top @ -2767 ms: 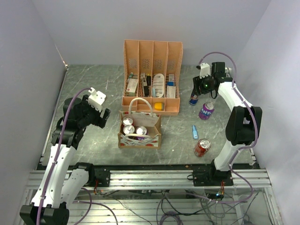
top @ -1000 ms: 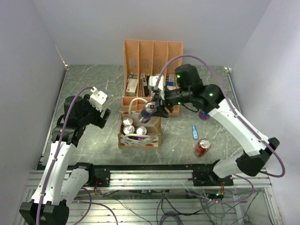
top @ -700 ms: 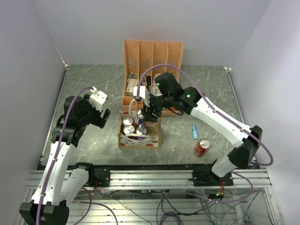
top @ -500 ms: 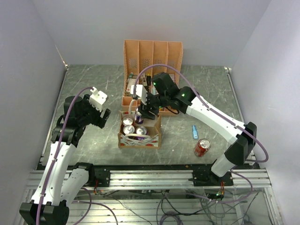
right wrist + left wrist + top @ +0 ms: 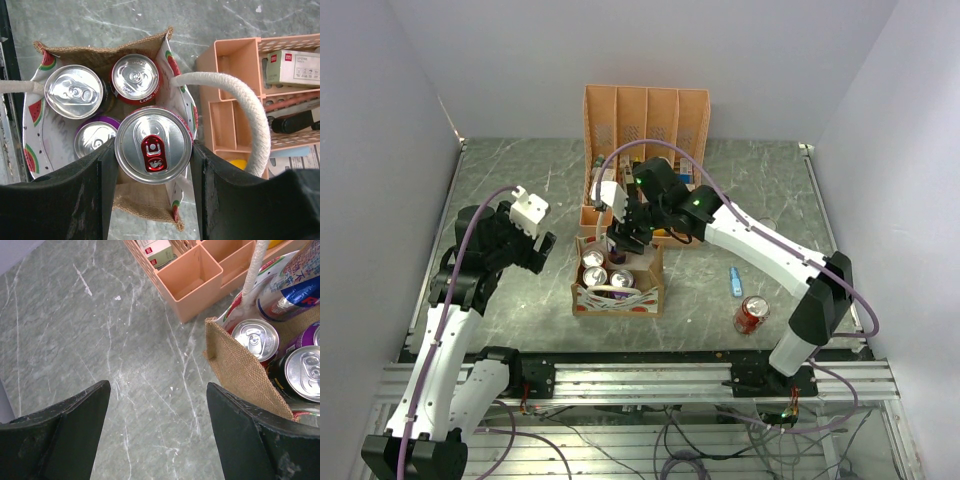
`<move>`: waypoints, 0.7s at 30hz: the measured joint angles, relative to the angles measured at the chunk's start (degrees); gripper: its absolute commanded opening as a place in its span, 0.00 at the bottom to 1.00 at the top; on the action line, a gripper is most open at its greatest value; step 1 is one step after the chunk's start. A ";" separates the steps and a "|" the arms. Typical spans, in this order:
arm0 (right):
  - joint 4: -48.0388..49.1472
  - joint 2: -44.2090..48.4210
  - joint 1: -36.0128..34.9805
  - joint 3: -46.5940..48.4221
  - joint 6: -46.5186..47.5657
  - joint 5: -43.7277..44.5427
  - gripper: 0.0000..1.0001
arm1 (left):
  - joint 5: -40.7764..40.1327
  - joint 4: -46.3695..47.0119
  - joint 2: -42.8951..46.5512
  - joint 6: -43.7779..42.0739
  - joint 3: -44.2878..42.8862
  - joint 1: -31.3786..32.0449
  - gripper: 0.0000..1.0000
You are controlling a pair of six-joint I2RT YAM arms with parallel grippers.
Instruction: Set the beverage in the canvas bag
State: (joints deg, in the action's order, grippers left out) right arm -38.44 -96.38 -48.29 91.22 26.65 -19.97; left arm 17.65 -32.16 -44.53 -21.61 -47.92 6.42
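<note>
Right pincer [image 5: 153, 165] clamps the upright beverage can [image 5: 153, 137], axis vertical, straight above the canvas bag's [image 5: 102, 52] 1 free corner beside 3 cans [image 5: 135, 75], mid-bench. Left pincer [image 5: 157, 405] gapes apart, just left of the bag.

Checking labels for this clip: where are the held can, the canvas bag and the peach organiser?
can [image 5: 153, 145], right wrist view, middle of its lid.
bag [image 5: 97, 54], right wrist view, burlap rim.
organiser [image 5: 225, 60], right wrist view, front compartment wall.
</note>
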 measured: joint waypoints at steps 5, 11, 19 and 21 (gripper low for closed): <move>0.76 -0.17 0.00 -0.83 -0.74 -0.17 0.00 | 0.00 0.24 0.04 0.00 0.00 0.00 0.89; 1.38 -1.40 0.00 -2.62 -1.36 -0.61 0.00 | 0.11 0.66 1.01 0.02 0.79 0.00 0.90; 2.58 -3.96 0.00 -2.97 -2.60 -1.53 0.00 | 0.33 0.59 1.27 0.02 0.85 0.00 0.89; 3.06 -3.98 0.00 -3.37 -2.82 -1.57 0.00 | 0.39 0.61 1.27 0.04 0.85 0.00 0.89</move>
State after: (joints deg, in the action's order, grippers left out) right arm -35.38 -100.36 -48.29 87.85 23.83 -21.54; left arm 18.04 -31.55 -43.27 -21.56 -47.07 6.42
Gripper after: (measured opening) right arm 0.533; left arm 0.894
